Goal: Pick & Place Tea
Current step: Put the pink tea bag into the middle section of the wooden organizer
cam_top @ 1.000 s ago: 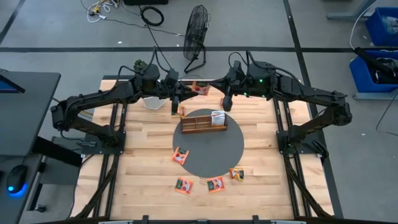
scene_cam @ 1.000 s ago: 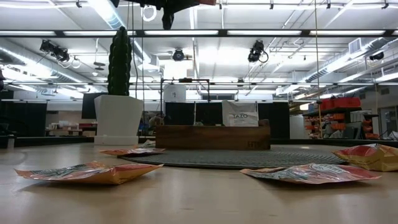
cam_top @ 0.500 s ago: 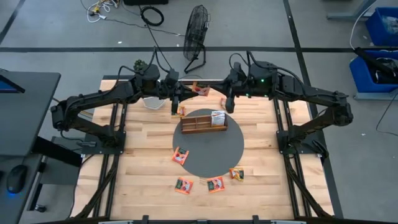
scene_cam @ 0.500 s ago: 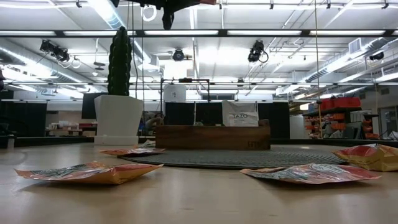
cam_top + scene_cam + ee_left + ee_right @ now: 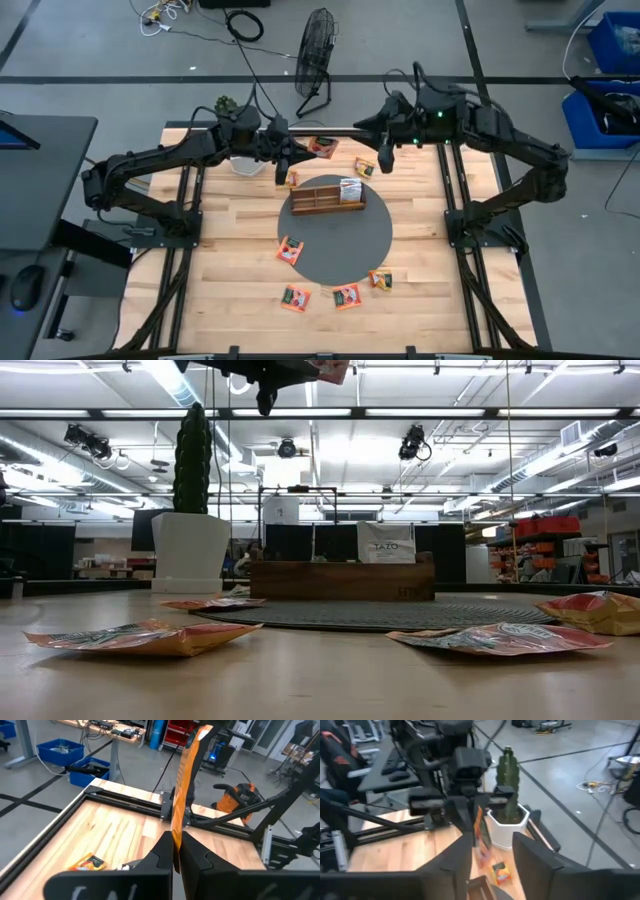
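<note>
Sachet (image 5: 184,785) edge-on, left gripper (image 5: 176,851) pinching

Even, bright light falls from overhead across the tabletop (image 5: 420,250) in the high view, with only soft, short shadows beside the arms and no harsh glare on the wood. In the low view, long ceiling light strips (image 5: 420,412) blow out to white, while the near tabletop and the closest tea sachet (image 5: 145,637) sit soft and out of focus. The left wrist view is sharp on the far floor, blurred on the near fingers. The right wrist view is hazy throughout, with smeared edges.
</note>
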### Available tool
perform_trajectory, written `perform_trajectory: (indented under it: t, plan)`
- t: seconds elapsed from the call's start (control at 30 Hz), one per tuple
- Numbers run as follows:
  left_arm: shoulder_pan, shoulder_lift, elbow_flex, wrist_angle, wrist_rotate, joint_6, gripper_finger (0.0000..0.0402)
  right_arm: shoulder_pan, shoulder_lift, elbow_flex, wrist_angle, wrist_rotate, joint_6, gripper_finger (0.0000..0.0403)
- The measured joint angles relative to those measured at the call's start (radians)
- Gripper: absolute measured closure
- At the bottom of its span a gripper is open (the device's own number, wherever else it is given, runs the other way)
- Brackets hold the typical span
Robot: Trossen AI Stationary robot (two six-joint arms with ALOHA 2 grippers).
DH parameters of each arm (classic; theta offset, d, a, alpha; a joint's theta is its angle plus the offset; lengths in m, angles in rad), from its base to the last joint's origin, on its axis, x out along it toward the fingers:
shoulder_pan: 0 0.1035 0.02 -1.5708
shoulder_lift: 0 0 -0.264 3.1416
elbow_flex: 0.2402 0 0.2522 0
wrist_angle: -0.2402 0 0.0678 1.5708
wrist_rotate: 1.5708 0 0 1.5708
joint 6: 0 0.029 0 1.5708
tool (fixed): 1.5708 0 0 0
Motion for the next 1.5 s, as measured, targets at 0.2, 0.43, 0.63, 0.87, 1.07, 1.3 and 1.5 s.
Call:
perform_trajectory:
  t: [0.2,0.43,0.63,0.87,1.07,1.3,1.5]
  plan:
    - [0.000,0.000,0.000,-0.010,-0.011,0.011,0.0391,-0.040,0.129,0.215,-0.178,-0.141,0.011,0.0209]
    - [0.000,0.000,0.000,-0.014,-0.011,0.012,0.0391,-0.071,0.327,0.469,-0.378,-0.202,-0.069,0.0204]
    - [0.000,0.000,0.000,-0.015,-0.011,0.013,0.0391,-0.078,0.445,0.593,-0.472,-0.204,-0.147,0.0204]
    - [0.000,0.000,0.000,-0.037,-0.011,0.011,0.0391,-0.078,0.466,0.582,-0.487,-0.223,-0.173,0.0211]
    - [0.000,0.000,0.000,-0.043,-0.011,0.012,0.0389,-0.078,0.464,0.582,-0.472,-0.230,-0.172,0.0267]
    - [0.000,0.000,0.000,-0.042,-0.011,0.012,0.0391,-0.078,0.480,0.581,-0.490,-0.230,-0.183,0.0362]
    - [-0.001,0.001,0.000,-0.042,-0.011,0.009,0.0387,-0.080,0.482,0.581,-0.500,-0.230,-0.224,0.0398]
